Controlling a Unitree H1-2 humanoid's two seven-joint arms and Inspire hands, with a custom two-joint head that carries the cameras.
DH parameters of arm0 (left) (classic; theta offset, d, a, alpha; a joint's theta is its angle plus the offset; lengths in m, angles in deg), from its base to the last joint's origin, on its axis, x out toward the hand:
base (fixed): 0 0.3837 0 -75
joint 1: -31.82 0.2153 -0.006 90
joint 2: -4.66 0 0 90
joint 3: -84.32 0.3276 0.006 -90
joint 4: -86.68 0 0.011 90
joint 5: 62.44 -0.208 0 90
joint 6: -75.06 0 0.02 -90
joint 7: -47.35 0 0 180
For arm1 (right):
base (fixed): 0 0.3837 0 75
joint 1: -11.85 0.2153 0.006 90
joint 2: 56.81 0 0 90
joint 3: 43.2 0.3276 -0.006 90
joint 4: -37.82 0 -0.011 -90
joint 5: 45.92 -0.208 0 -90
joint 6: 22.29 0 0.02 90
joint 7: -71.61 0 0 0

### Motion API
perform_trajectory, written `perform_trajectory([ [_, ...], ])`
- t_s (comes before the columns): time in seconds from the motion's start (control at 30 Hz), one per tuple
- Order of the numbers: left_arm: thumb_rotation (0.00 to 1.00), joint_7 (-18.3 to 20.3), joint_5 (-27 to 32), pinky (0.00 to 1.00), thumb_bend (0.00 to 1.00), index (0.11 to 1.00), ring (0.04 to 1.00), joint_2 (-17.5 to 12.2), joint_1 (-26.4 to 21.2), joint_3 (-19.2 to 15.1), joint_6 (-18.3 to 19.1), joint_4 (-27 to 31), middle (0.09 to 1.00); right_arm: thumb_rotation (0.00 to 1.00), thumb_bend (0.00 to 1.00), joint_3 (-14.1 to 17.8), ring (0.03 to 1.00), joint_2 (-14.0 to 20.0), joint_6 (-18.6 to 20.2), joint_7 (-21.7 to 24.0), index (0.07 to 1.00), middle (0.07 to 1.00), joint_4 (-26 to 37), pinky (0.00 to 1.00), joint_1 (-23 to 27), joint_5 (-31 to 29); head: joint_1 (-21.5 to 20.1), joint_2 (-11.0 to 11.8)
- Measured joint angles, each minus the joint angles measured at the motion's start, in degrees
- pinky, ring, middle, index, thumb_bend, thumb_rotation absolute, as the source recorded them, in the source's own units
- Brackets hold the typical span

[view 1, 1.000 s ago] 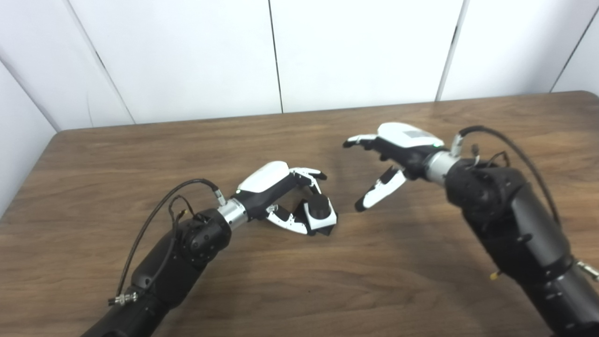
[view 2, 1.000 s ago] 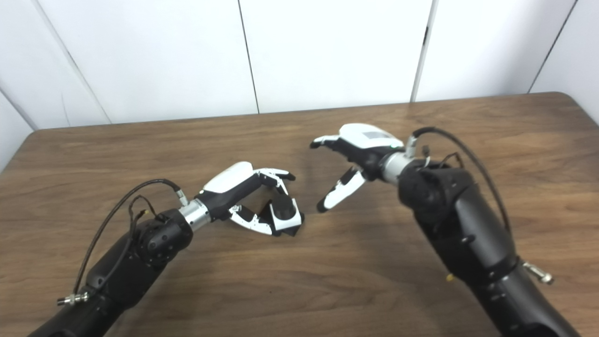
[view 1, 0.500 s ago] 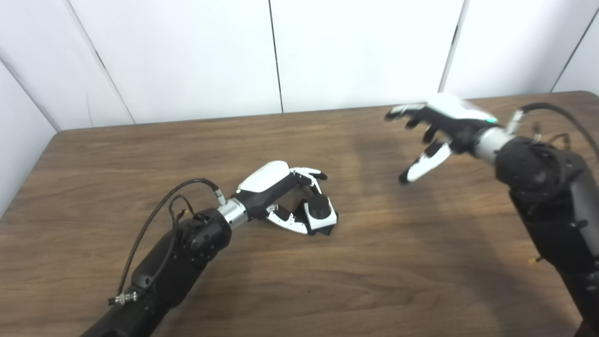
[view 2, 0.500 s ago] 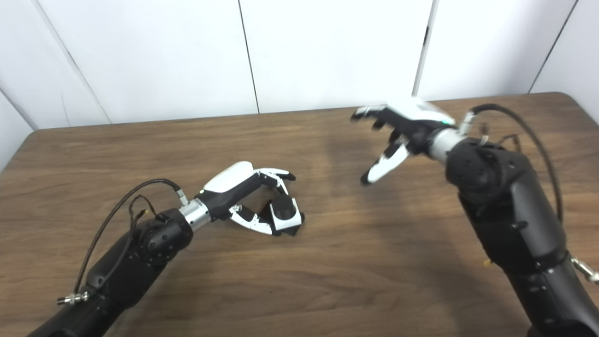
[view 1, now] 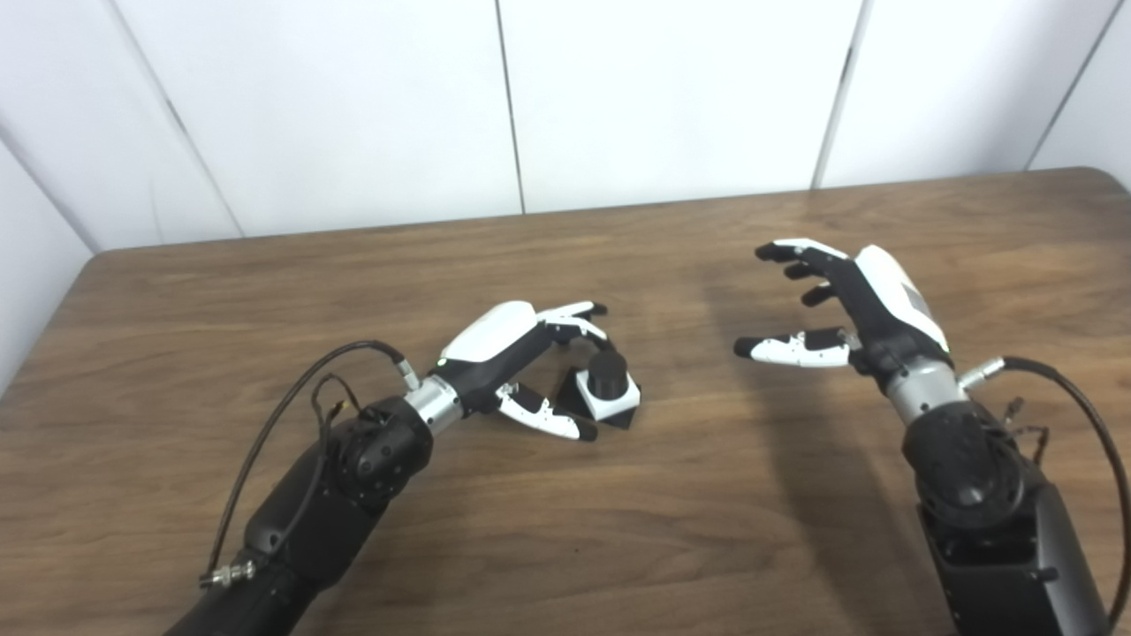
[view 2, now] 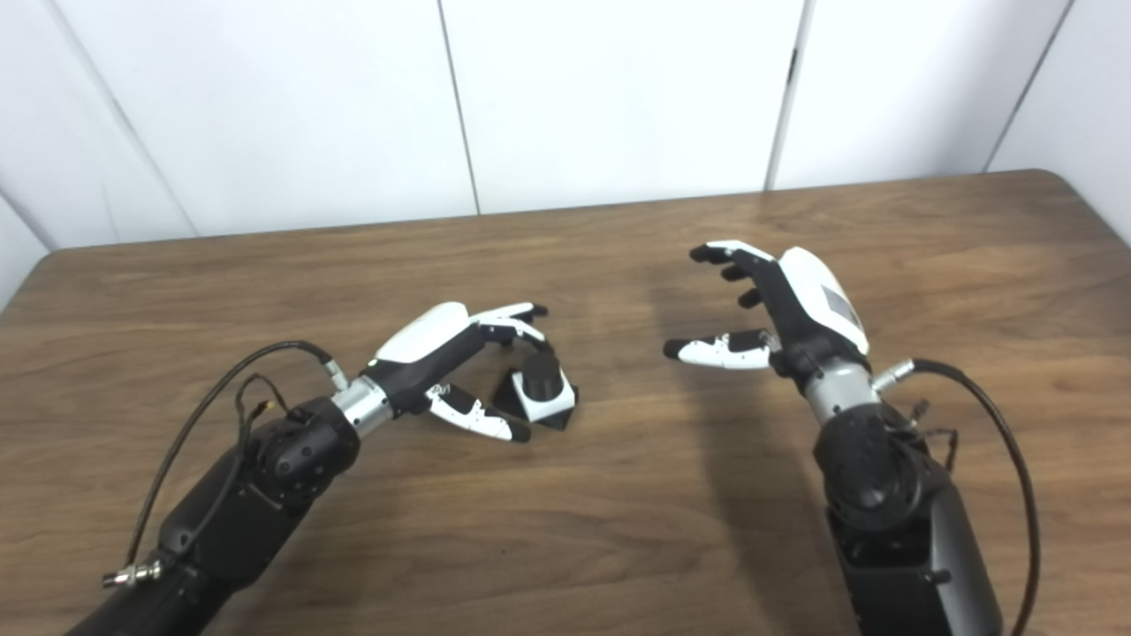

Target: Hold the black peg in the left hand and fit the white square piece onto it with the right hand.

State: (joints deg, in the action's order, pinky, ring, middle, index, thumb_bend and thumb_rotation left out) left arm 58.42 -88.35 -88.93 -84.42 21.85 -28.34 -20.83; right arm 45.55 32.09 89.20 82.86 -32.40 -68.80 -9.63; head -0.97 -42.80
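Observation:
The black peg (view 1: 608,369) stands through the white square piece (view 1: 611,405), and the joined pair rests on the wooden table (view 1: 618,539) near its middle, slightly tilted. My left hand (view 1: 517,349) is open and cupped around the pair's left side. Its fingers (view 1: 574,318) arch just behind the peg and its thumb (view 1: 552,422) lies on the table in front, with small gaps to the pair showing. My right hand (view 1: 853,305) hovers open well to the right, palm turned left, fingers spread, holding nothing.
White wall panels (view 1: 671,88) rise behind the table's far edge. Black cables loop off both wrists (view 1: 292,415). Bare brown tabletop lies between the two hands and along the front.
My left hand has loosened its hold, leaving the peg and white piece on the table. My right hand swung out right, then dropped back with its palm turned left. The view shifted slightly.

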Motion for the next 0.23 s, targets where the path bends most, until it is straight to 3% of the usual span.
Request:
perform_trajectory([
  [0.2,0.60,-2.70,2.68,0.79,1.00,1.000,0.973,2.73,6.71,-5.77,2.18,3.39,1.000,0.22,0.64,0.79,0.773,-4.17,-2.47,-5.47,0.743,0.794,1.55,0.64,-4.83,-3.41,0.17,0.70],
  [0.23,0.61,-3.88,3.27,0.79,0.94,1.000,0.965,3.18,7.92,-6.89,2.15,3.98,1.000,0.20,0.64,0.86,0.764,-4.70,-2.68,-6.53,0.739,0.787,1.54,0.64,-5.50,-3.67,0.17,0.70],
])
